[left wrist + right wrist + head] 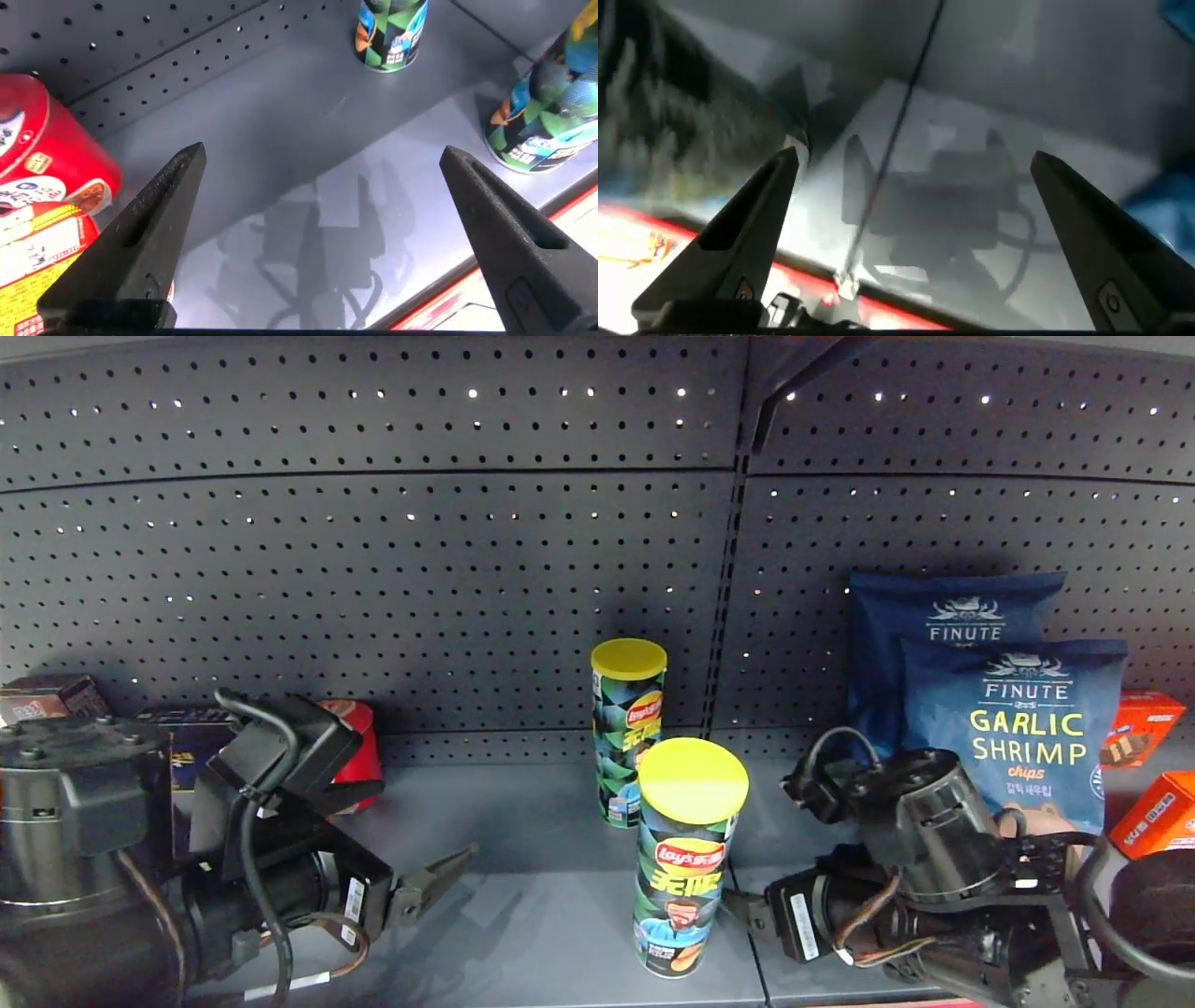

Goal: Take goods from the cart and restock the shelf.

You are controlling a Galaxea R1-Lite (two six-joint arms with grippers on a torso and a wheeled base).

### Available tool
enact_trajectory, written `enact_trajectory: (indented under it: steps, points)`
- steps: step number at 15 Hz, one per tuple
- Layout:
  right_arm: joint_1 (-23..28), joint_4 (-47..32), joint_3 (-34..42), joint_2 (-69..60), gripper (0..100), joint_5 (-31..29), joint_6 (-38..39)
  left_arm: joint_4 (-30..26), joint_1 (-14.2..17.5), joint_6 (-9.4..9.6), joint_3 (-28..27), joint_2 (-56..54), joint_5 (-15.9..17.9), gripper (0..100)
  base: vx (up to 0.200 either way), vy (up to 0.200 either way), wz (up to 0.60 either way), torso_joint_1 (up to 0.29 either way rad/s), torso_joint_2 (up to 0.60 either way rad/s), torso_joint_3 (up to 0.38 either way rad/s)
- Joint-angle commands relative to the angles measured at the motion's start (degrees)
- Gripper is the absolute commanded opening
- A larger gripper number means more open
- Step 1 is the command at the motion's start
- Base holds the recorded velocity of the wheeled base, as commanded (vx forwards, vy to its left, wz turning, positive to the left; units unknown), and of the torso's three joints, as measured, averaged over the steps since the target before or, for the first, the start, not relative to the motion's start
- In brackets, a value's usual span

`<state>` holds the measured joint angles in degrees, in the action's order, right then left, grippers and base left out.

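Black jaws of the left gripper (pixel 322 233) were spread wide and empty over the grey shelf (pixel 308 140). Those of the right gripper (pixel 910 233) were likewise parted, holding nothing, just right of the near can (pixel 689 859). That can stood upright near the front edge, directly before the far can (pixel 627 742), probably to build a row. The left wrist view exposed the red tin (pixel 47 159), half covered by the arm in the head view. The blurred right wrist view did not resolve the cans.

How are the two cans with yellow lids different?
The front can stands near the front edge of the shelf; the back can stands close to the pegboard wall. The right gripper is beside the front can, farther from the back can. Both stand upright with yellow lids and matching print.
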<state>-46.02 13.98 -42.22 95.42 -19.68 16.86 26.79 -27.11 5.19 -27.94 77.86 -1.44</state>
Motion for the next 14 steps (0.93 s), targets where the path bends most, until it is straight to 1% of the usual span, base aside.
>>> enact_trajectory:
  steps: [1,6,14]
  points:
    - [0.14,-0.01,-2.08,3.37,100,-0.01,0.02,0.01,0.04,-0.01,-0.01,1.15,0.03,100,0.000,0.000,0.00,0.000,0.00,0.000]
    - [0.14,1.66,-3.31,5.48,100,0.52,0.02,0.01,0.04,-0.01,0.34,1.33,0.12,100,0.000,0.000,0.00,0.000,0.00,0.000]
    - [-0.30,1.75,-4.19,6.27,100,0.60,0.02,-0.08,0.04,-0.01,0.69,1.42,0.12,100,0.000,0.000,0.00,0.000,0.00,0.000]
